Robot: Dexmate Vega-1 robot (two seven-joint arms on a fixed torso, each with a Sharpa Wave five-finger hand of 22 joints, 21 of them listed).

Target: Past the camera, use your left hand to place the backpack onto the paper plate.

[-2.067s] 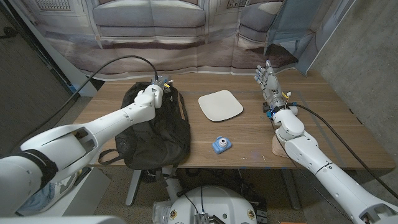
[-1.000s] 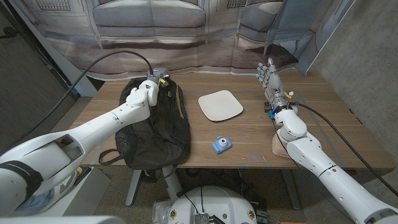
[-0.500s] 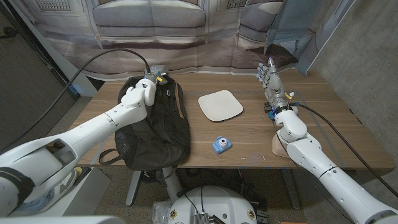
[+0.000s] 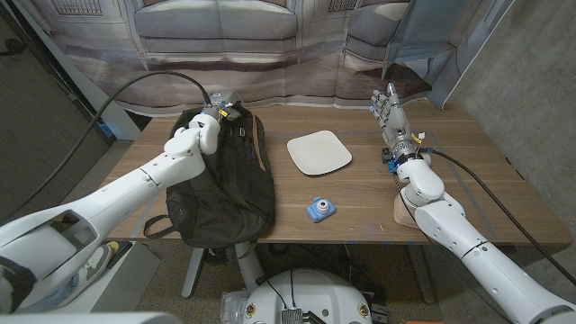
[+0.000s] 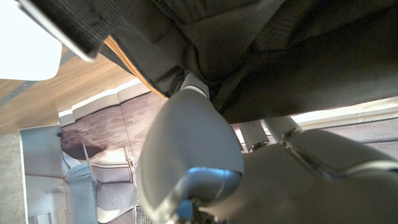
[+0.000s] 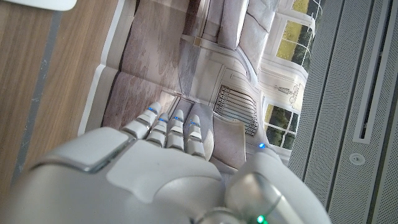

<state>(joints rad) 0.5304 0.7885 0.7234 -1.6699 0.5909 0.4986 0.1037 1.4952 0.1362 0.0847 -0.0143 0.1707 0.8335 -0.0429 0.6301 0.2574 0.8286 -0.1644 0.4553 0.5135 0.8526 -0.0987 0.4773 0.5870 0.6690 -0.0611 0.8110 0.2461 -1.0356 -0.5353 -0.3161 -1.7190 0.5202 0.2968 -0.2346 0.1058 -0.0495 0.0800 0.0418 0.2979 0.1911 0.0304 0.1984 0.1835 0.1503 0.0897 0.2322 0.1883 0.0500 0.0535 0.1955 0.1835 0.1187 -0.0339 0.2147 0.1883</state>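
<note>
Left hand at far top end of black backpack, fingers seemingly curled into the fabric; grip not confirmed. Backpack lies on surface, left of paper plate. Secure top firmly, lift clear beyond blue camera. Right hand idle, fingers extended, empty.

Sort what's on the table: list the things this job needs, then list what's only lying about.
Needed for the job:
- backpack, black, its far end under the left robot hand
- paper plate, white, bare, right of the backpack
- camera, small and blue, the landmark to pass

Lying about:
- right robot hand, holding nothing, fingers pointing away near the table's far right edge
</note>
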